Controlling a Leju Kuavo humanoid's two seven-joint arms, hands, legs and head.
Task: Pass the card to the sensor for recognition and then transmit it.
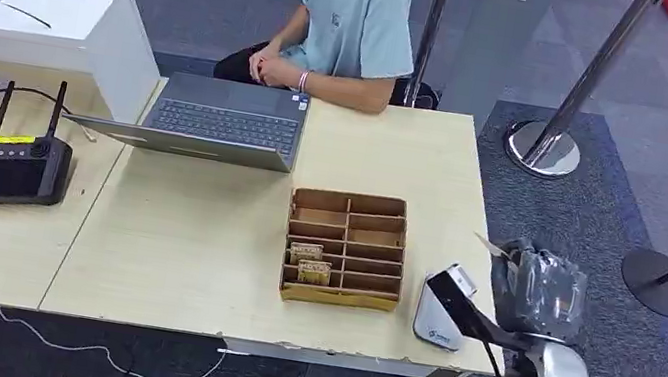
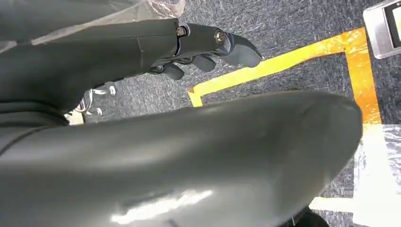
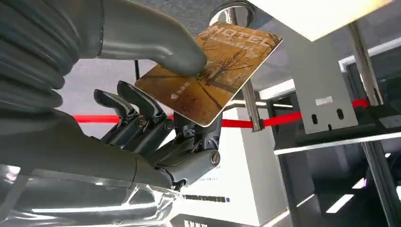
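Observation:
My right hand point(image 1: 542, 290), wrapped in clear plastic, hovers off the table's right edge, just right of the sensor point(image 1: 446, 308), a small white-grey reader. It pinches a brown hotel card point(image 3: 213, 75) with a tree picture between the thumb point(image 3: 156, 47) and the dark fingers point(image 3: 142, 113). A pale edge of the card point(image 1: 493, 246) pokes out toward the table. The card is a little above and to the right of the sensor, apart from it. My left hand point(image 2: 203, 47) hangs over the carpet with nothing in it, fingers loosely bent.
A cardboard divider box point(image 1: 352, 202) holding a few cards stands left of the sensor. A laptop point(image 1: 219, 120) lies at the back, and a person point(image 1: 352, 19) sits behind it. A black remote controller point(image 1: 12, 168) lies far left. Stanchion bases point(image 1: 544, 146) stand on the right.

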